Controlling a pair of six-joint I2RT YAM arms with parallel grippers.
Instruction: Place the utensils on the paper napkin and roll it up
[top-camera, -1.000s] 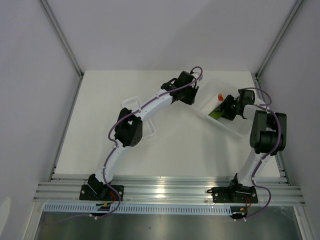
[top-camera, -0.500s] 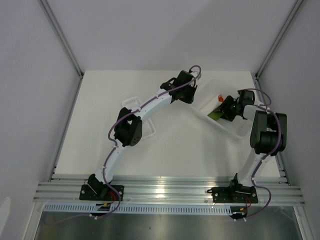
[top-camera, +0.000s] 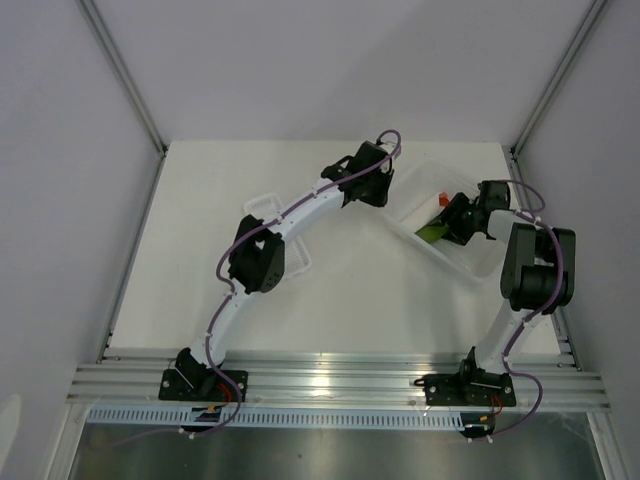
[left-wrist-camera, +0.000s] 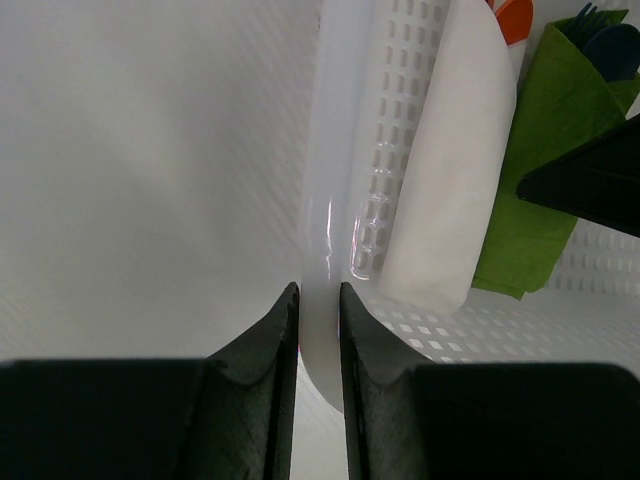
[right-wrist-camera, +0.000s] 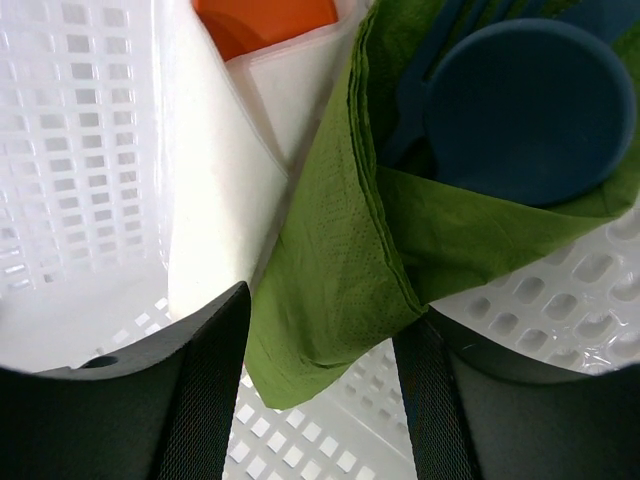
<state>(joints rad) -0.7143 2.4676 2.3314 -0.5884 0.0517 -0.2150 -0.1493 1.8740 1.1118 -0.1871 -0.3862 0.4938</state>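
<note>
The olive-green paper napkin (right-wrist-camera: 340, 270) is rolled around the blue spoon (right-wrist-camera: 520, 110) and blue fork (right-wrist-camera: 415, 115), whose heads stick out of its far end. My right gripper (right-wrist-camera: 320, 340) is inside the white basket, part open around the roll's near end, one finger on each side. In the top view the napkin (top-camera: 431, 233) shows just left of the right gripper (top-camera: 452, 222). My left gripper (left-wrist-camera: 318, 310) is shut on the white basket's rim (left-wrist-camera: 335, 180). It sits at the basket's left edge in the top view (top-camera: 372, 190). The napkin roll also shows in the left wrist view (left-wrist-camera: 535, 180).
The white perforated basket (top-camera: 470, 255) stands at the back right. In it, beside the green roll, lies a white rolled piece (left-wrist-camera: 450, 170) with an orange tip (right-wrist-camera: 265, 22). A narrow white tray (top-camera: 262, 205) lies partly under my left arm.
The right gripper has shifted slightly toward the back right inside the basket, with the green roll between its fingers. The left arm has stayed put.
</note>
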